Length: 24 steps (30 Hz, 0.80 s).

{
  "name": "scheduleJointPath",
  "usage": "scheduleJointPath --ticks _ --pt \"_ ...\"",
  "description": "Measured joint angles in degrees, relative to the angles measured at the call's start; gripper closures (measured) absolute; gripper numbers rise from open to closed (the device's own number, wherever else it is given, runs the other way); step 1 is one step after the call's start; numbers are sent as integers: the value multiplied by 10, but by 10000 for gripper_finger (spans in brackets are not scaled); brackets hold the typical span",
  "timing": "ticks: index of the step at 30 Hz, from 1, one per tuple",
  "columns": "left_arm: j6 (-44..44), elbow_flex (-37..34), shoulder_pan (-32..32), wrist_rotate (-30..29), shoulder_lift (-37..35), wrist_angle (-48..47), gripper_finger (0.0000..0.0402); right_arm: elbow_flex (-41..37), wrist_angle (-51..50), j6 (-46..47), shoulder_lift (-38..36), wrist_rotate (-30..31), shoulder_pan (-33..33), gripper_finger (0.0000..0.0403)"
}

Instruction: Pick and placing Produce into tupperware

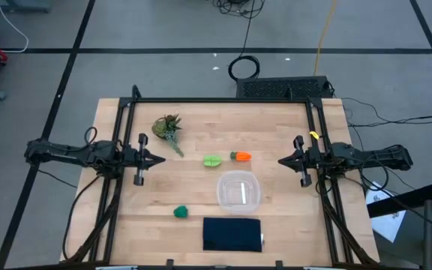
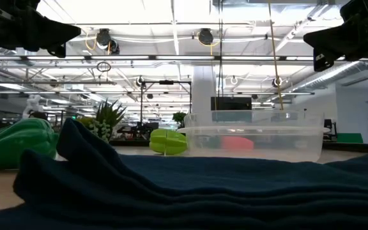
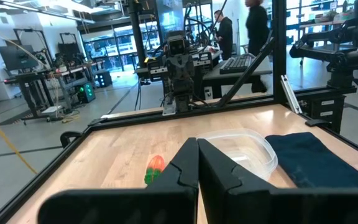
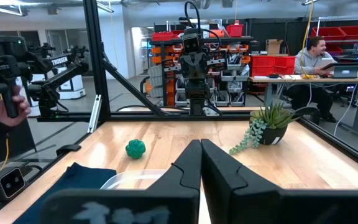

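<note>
The clear tupperware (image 1: 238,190) stands on the table's middle, toward the near side, also in the low view (image 2: 253,135). The lime-green piece (image 1: 212,160) and the orange carrot (image 1: 240,156) lie just beyond it. The dark green lump (image 1: 180,213) lies left of the tupperware, near the front edge. My left gripper (image 1: 160,159) hovers shut at the table's left side, pointing right. My right gripper (image 1: 281,160) hovers shut at the right side, pointing left. Both are raised above the table and touch nothing.
A leafy plant sprig (image 1: 168,129) lies at the far left. A dark navy folded cloth (image 1: 232,234) lies at the near edge, in front of the tupperware. A black frame rail (image 1: 223,100) borders the table. People are in the room beyond.
</note>
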Motion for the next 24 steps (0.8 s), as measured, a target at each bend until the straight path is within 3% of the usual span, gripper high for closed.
scheduleJointPath --ticks 24 --pt "-50 0 0 11 0 20 401 0 0 0 0 0 0 403"
